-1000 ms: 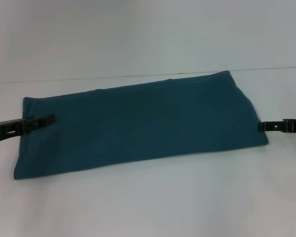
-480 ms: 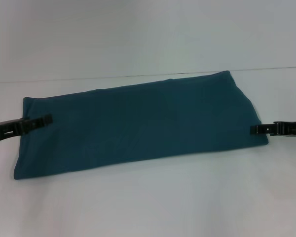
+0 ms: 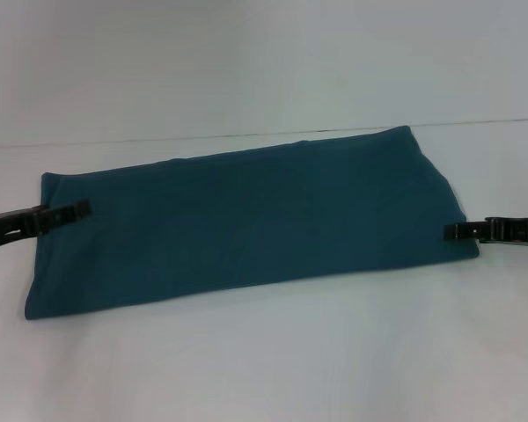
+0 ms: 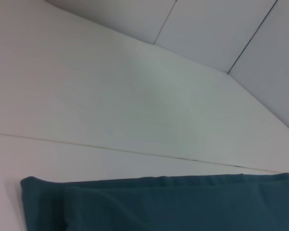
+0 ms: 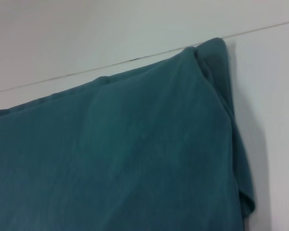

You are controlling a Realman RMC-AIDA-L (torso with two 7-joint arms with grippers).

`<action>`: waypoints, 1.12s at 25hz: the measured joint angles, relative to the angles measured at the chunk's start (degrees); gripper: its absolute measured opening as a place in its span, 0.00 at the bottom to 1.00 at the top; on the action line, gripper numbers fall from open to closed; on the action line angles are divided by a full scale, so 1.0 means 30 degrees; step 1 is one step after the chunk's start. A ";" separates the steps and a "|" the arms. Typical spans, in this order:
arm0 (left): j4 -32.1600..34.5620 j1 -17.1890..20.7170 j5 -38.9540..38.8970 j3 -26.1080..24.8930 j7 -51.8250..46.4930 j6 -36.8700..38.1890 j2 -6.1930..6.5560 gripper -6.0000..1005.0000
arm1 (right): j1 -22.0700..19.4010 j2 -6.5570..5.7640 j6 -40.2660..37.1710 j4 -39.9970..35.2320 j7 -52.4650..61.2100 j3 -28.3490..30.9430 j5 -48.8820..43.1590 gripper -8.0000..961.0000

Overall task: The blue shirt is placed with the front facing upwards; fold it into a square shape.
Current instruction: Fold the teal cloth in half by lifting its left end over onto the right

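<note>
The blue shirt (image 3: 246, 220) lies on the white table, folded into one long band that runs from left to right. No lettering or neck label shows. My left gripper (image 3: 75, 213) reaches in high from the left, its tip over the band's left end. My right gripper (image 3: 458, 231) reaches in low from the right, its tip at the band's right end. The left wrist view shows the layered left end of the shirt (image 4: 159, 202). The right wrist view shows the far right corner of the shirt (image 5: 125, 159), with folded layers along its edge.
The white table (image 3: 264, 352) spreads in front of the shirt and to both sides. A thin seam line (image 3: 202, 137) crosses the table just behind the shirt's far edge. Nothing else stands on it.
My right gripper has slid left, from just beside the shirt's right end onto its edge. My left gripper has drawn back slightly to the left. The shirt has not moved.
</note>
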 joint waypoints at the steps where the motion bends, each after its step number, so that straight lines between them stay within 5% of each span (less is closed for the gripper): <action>1: 0.0000 -0.0008 0.0000 -0.0001 0.0000 -0.0013 -0.0005 0.83 | 0.0006 0.0005 0.0035 0.0048 0.0001 0.0000 0.0000 0.81; 12: 0.0000 -0.0068 -0.0001 -0.0001 0.0002 -0.0027 0.0001 0.83 | 0.0103 0.0041 0.0875 0.0937 -0.0097 0.0000 0.0055 0.77; 14: 0.0001 -0.0083 0.0000 -0.0001 0.0002 -0.0026 0.0005 0.83 | 0.0114 0.0094 0.0993 0.0986 -0.0115 0.0000 0.0072 0.65; 20: -0.0004 -0.0123 0.0000 -0.0002 0.0037 -0.0183 -0.0006 0.83 | 0.0176 0.0175 0.1059 0.0987 -0.0016 0.0000 0.0043 0.59; 28: -0.0031 -0.0120 -0.0001 -0.0001 0.0088 -0.0386 -0.0045 0.83 | 0.0126 0.0175 0.1056 0.0848 0.0130 0.0140 0.0081 0.32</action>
